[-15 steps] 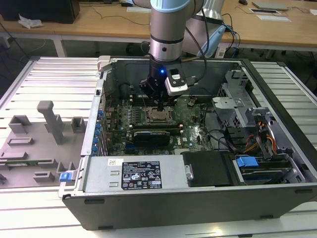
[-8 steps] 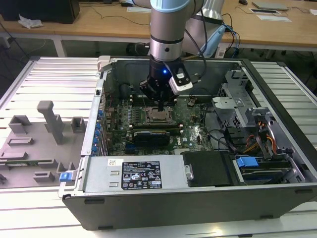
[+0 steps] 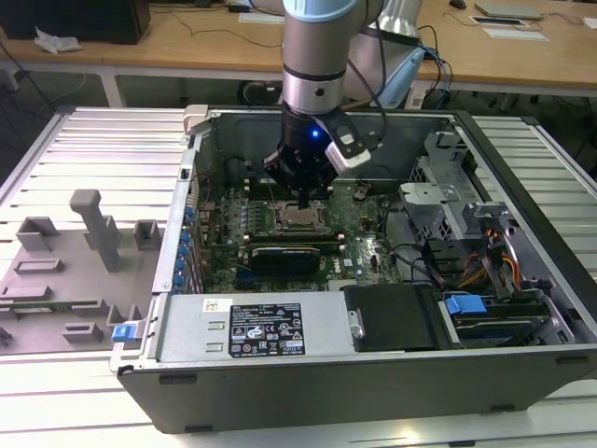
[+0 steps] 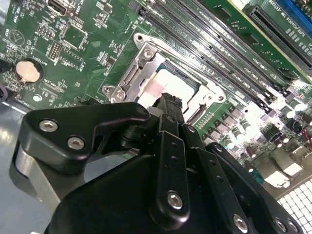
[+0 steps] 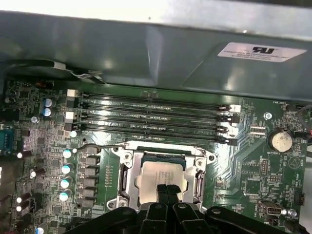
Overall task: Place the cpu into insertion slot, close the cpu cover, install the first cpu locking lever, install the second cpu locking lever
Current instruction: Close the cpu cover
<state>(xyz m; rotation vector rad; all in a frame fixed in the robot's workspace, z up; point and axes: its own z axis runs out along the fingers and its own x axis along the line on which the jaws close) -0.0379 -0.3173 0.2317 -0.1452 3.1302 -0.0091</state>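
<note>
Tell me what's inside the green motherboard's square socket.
A pale silvery-beige square chip, framed by a silvery metal cover plate. The black pincer hides one edge; beneath the chip nothing shows.

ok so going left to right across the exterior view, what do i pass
grey fixture blocks on the table → row of blue clips along the case wall → cpu on the motherboard → black box at the case's front edge → orange and yellow wires

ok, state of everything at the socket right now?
cpu: seated flat in the insertion slot.
cpu cover: down around the chip.
locking lever: wire along the socket's edge; latched or not, cannot tell.
pincer: shut, empty, tips just over the cpu.
computer case: side open.
</note>
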